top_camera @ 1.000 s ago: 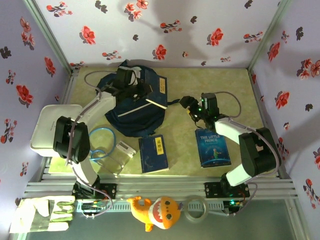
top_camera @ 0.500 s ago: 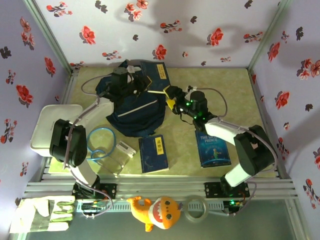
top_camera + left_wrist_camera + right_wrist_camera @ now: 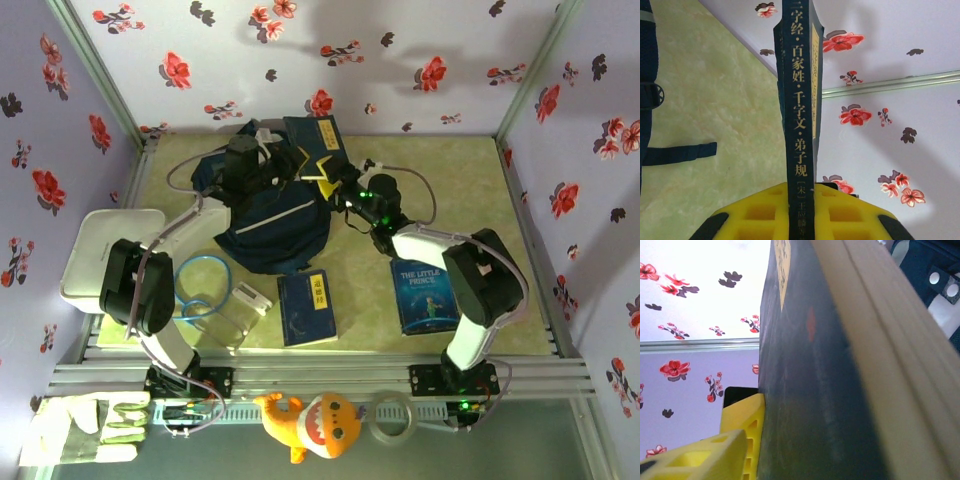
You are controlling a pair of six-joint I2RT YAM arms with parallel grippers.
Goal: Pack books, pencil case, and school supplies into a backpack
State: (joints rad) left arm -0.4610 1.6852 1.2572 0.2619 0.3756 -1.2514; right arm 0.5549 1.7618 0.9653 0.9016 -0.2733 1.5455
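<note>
Change since a second back: right claw (image 3: 330, 180) has moved a short way left and toward the far edge. It now sits against the right edge of the held book (image 3: 312, 135). That book, navy with a yellow title strip, has also shifted. It lay low over the backpack (image 3: 270, 220) before and now stands higher, nearer the far edge. The other two books have not moved.

Left arm: reaches from its base at the near left corner up along the left side, wrist bent in over the backpack top. Left claw (image 3: 800, 215) is clenched on the held book, the spine standing upright between its yellow fingers (image 3: 755, 210).

Right arm: elbow right of centre, forearm stretched left and toward the far edge. In the wrist view one yellow finger (image 3: 742, 420) lies against the dark cover; the other is hidden behind the book, so grasping or released cannot be told.

Backpack: left of centre, toward the far edge, below the held book. Second navy book (image 3: 308, 307): flat by the near edge, centre. Little Prince book: flat by the near edge, right of centre.
</note>
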